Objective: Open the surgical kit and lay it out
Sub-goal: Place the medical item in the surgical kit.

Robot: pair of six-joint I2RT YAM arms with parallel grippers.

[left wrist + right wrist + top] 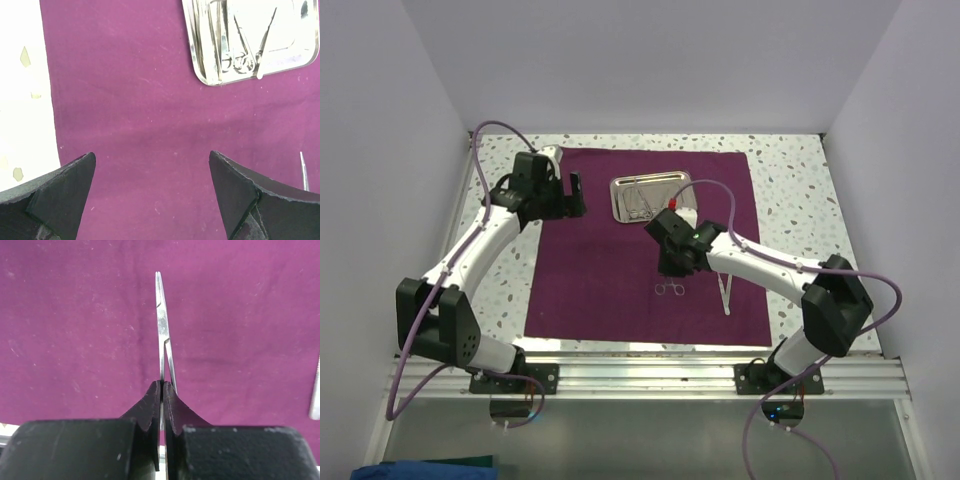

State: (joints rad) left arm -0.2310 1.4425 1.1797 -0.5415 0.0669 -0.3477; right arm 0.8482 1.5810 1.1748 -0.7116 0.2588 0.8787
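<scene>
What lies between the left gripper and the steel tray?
Only bare purple cloth; the left wrist view shows nothing else between the left gripper and the steel tray.

A speckled white table (790, 170) stands between plain white walls (650, 60).

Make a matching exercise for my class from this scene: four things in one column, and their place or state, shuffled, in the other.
1 steel tray
2 forceps
3 tweezers
4 left gripper

A open above the cloth
B clamped in the right gripper
C lying on the cloth, outside the tray
D holding instruments

Pairs: 1-D, 2-B, 3-C, 4-A
</scene>
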